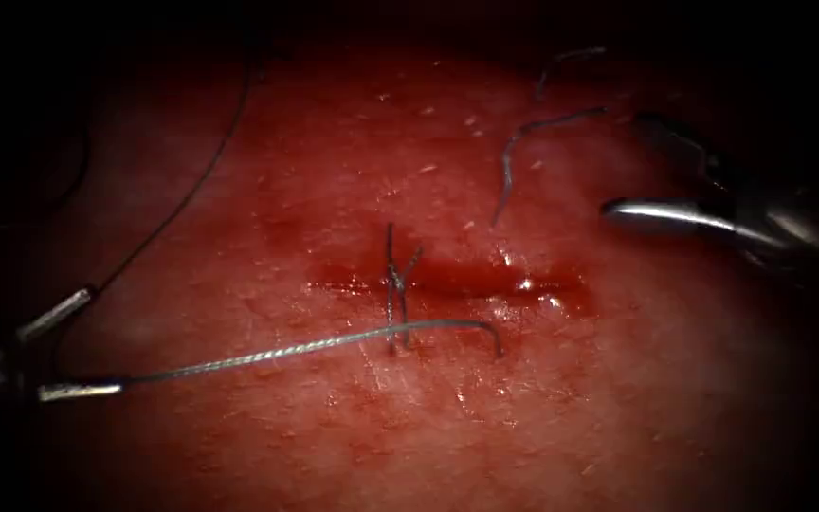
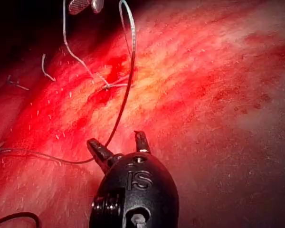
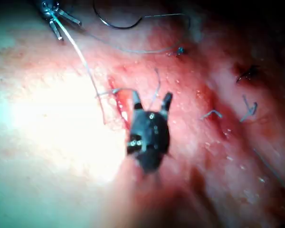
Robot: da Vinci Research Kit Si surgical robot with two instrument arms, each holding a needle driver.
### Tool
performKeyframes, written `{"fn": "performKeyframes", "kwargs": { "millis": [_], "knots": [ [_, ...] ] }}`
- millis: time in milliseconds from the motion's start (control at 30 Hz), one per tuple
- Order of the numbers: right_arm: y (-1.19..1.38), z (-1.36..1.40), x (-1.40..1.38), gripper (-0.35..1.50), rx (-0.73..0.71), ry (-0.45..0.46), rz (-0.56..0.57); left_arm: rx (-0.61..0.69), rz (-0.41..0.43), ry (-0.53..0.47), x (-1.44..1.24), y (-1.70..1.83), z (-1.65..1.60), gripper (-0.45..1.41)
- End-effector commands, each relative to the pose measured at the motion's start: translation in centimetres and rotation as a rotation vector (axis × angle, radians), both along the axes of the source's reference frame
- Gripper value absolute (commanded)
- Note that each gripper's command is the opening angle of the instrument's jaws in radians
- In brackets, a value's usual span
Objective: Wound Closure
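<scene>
I see my left arm's slim metal tool at the far left with jaws spread, holding nothing, the thin dark thread running past it to the knotted stitch on the red tissue's horizontal cut. My right tool, spread and empty, hovers right of the cut; curved needle lies on tissue beyond

The endoscope is looking down on the tissue from above and in front, facing the cut. Each wrist camera is looking along its shaft, very close behind its own end effector: left, right. All three views are sharing the cut and the knotted thread.
</scene>
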State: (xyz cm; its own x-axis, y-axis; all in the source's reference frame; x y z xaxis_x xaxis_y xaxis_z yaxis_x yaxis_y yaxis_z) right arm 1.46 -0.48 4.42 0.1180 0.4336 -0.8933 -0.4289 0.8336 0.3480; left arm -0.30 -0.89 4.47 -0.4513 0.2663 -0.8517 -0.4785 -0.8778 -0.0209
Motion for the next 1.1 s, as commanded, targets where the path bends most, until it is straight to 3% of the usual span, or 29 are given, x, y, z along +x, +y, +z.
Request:
{"fn": "performKeyframes", "kwargs": {
  "millis": [33,233,367,433,533,767,967,1033,1100],
  "knots": [
    [-0.05,0.05,0.06,1.48,0.001,0.001,-0.001,0.001,-0.002,0.002,-0.02,-0.01,0.05,0.27],
    [-0.06,0.05,0.09,1.48,0.0,0.0,0.002,0.002,-0.012,0.02,0.08,-0.01,0.04,0.34],
    [-0.06,0.05,0.11,1.48,0.0,-0.001,0.003,-0.006,-0.013,0.034,0.06,0.0,0.04,0.26],
    [-0.06,0.05,0.11,1.48,-0.001,-0.001,0.003,-0.017,-0.003,0.044,0.05,0.0,0.04,0.07],
    [-0.08,0.04,0.11,1.48,-0.001,0.0,0.002,-0.021,0.002,0.044,0.05,-0.01,0.04,-0.45],
    [-0.09,0.02,0.09,1.48,-0.001,0.002,0.0,-0.038,0.06,0.002,0.11,0.01,0.0,-0.45],
    [-0.16,-0.11,-0.08,1.41,-0.016,0.006,-0.025,-0.088,0.064,-0.009,0.07,0.03,-0.25,-0.45],
    [-0.19,-0.2,-0.15,1.35,-0.021,0.007,-0.034,-0.105,0.077,-0.013,-0.01,0.05,-0.4,-0.45],
    [-0.24,-0.28,-0.19,1.1,-0.024,0.007,-0.04,-0.114,0.087,-0.01,-0.11,0.06,-0.52,-0.45]
  ]
}}
